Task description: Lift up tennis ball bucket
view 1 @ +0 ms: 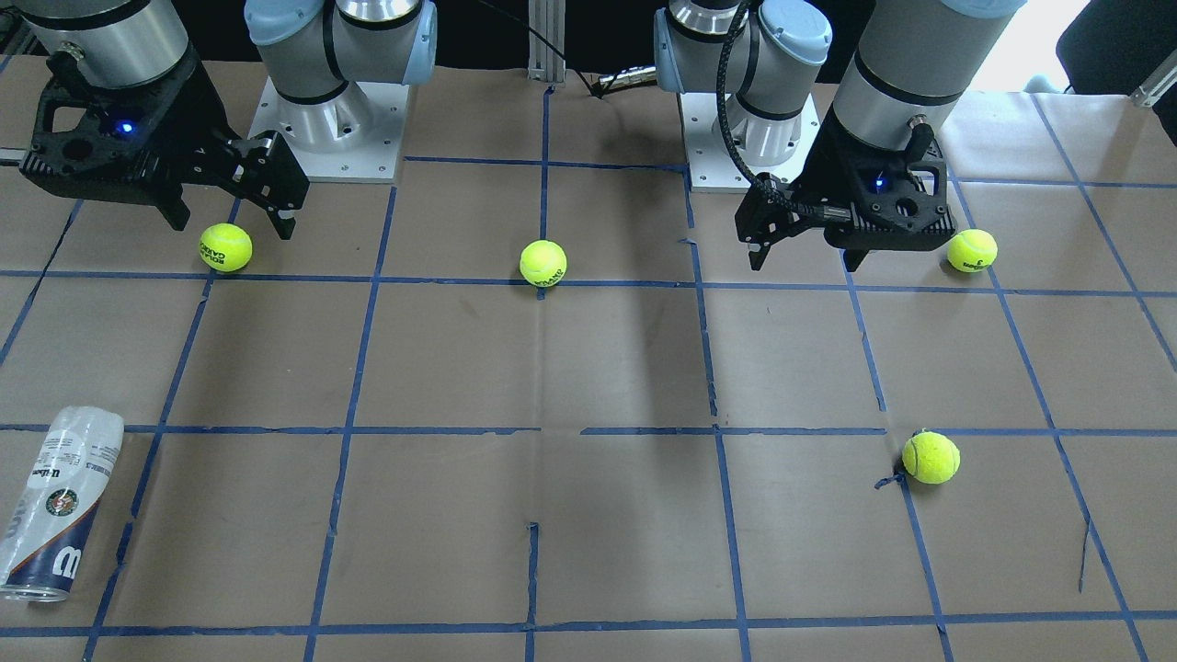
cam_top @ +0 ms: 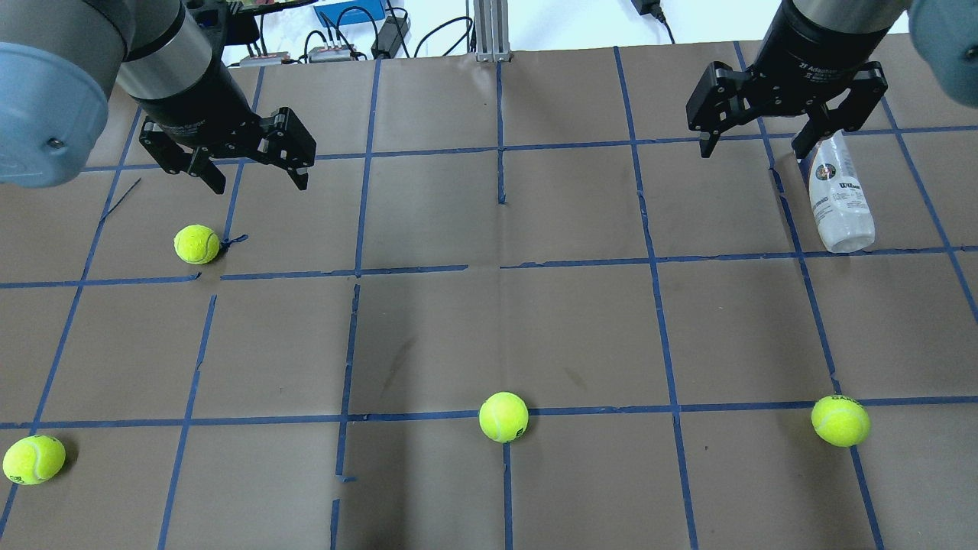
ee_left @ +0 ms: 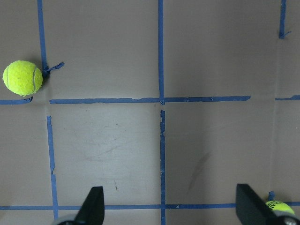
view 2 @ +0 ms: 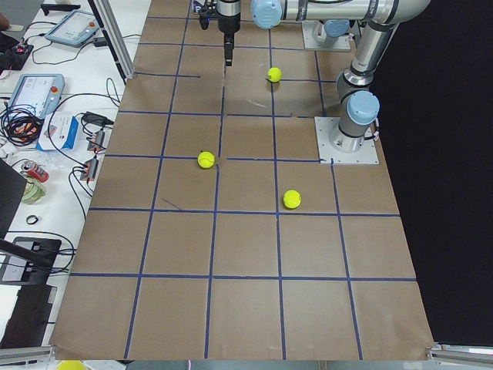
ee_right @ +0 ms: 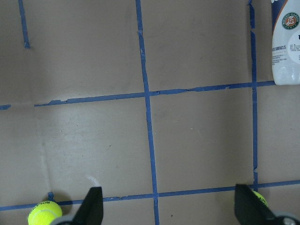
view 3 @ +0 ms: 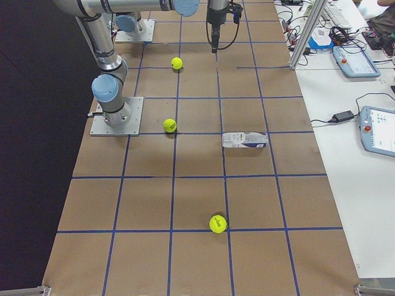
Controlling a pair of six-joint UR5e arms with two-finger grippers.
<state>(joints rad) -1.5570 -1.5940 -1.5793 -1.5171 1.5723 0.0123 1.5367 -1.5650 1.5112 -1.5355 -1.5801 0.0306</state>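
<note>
Slim clear plastic Wilson tube can [cam_top: 838,200] lies flat on its side, contents unclear, just ahead-right of right gripper [cam_top: 752,149]. Right gripper and left gripper [cam_top: 259,183] hover pointing down, fingers spread wide.

Four round yellow-green felt tennis balls [cam_top: 196,244] [cam_top: 34,460] [cam_top: 503,417] [cam_top: 840,420]; one slim clear plastic tube can [cam_top: 839,202]; two black grippers, left gripper [cam_top: 259,182] and right gripper [cam_top: 752,151].

My table [cam_top: 428,336]: brown paper, blue tape grid [ee_left: 160,47]. White bench [view 3: 345,160] alongside, teach pendant [view 3: 378,131] on it. Black backdrop [view 2: 454,154] behind me.
</note>
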